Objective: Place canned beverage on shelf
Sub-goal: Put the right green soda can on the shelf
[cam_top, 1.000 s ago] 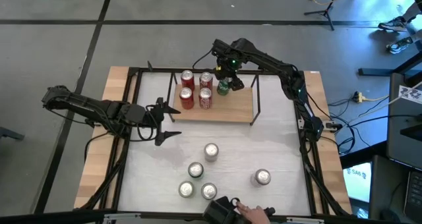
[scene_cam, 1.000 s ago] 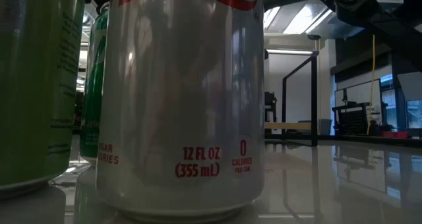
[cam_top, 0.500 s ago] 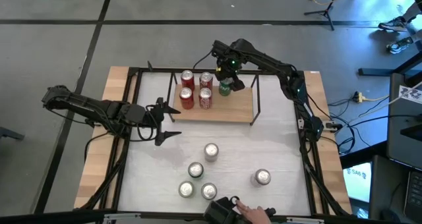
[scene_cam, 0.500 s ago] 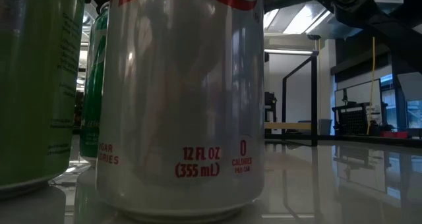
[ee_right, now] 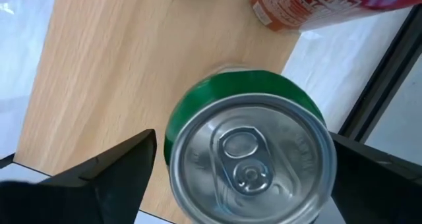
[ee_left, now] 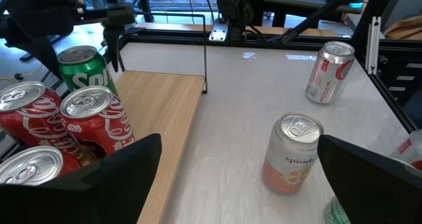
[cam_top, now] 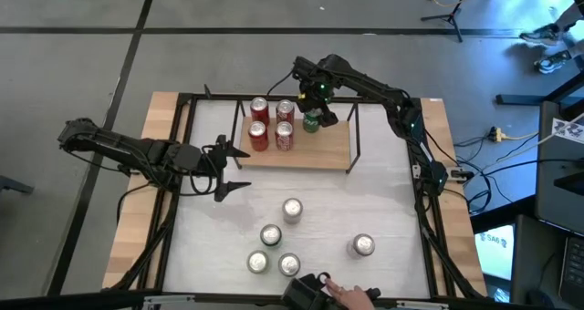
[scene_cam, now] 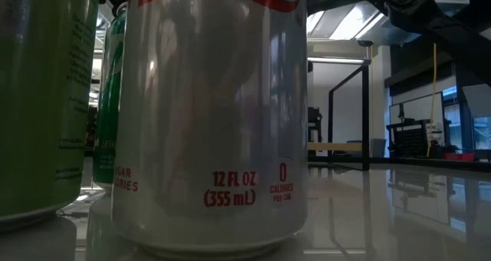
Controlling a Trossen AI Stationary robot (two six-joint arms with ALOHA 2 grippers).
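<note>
Right claw point(cam_top: 314, 109) hangs over the green can point(cam_top: 310, 121), fingers spread wide either side, can standing free on the shelf point(cam_top: 319, 150) beside four red cans point(cam_top: 271, 123). Left claw point(cam_top: 228, 167) waits open above the counter point(cam_top: 392, 201).

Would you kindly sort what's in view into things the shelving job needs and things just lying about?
Job:
- green can, on the shelf, between the open right gripper fingers
- four red cans on the shelf
- five cans on the table

Lying about:
- open left gripper, waiting over the table
</note>
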